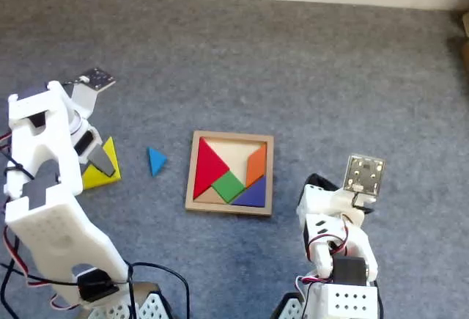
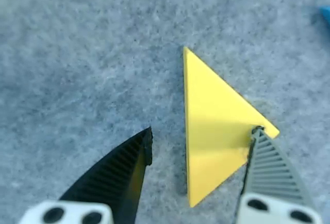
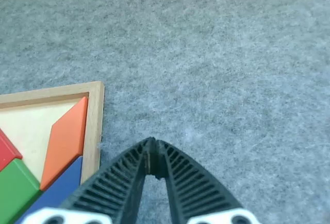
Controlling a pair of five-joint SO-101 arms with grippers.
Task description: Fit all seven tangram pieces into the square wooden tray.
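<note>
Left end effector [image 2: 202, 131]: jaws spread, straddling yellow triangle [image 2: 214, 116] lying flat; grey finger [image 2: 273, 167] overlaps its corner (closing may skid or tip it). Tray [image 1: 229, 210] well apart, near right end effector [image 3: 154, 148], closed empty.

Table top: grey felt-like cover [image 1: 308, 62]. Three items directly on it.
- Yellow triangle [image 2: 211, 126]: flat, between spread fingers of left gripper [image 2: 202, 131]. Pale fingertip at its corner, dark fingertip apart from its long edge.
- Small blue triangle [image 1: 156, 160]: flat, just past left gripper, between it and tray.
- Square wooden tray [image 1: 191, 172]: flat, well apart from left gripper. One corner just beside right gripper [image 3: 154, 149], clear of its closed tips.
</note>
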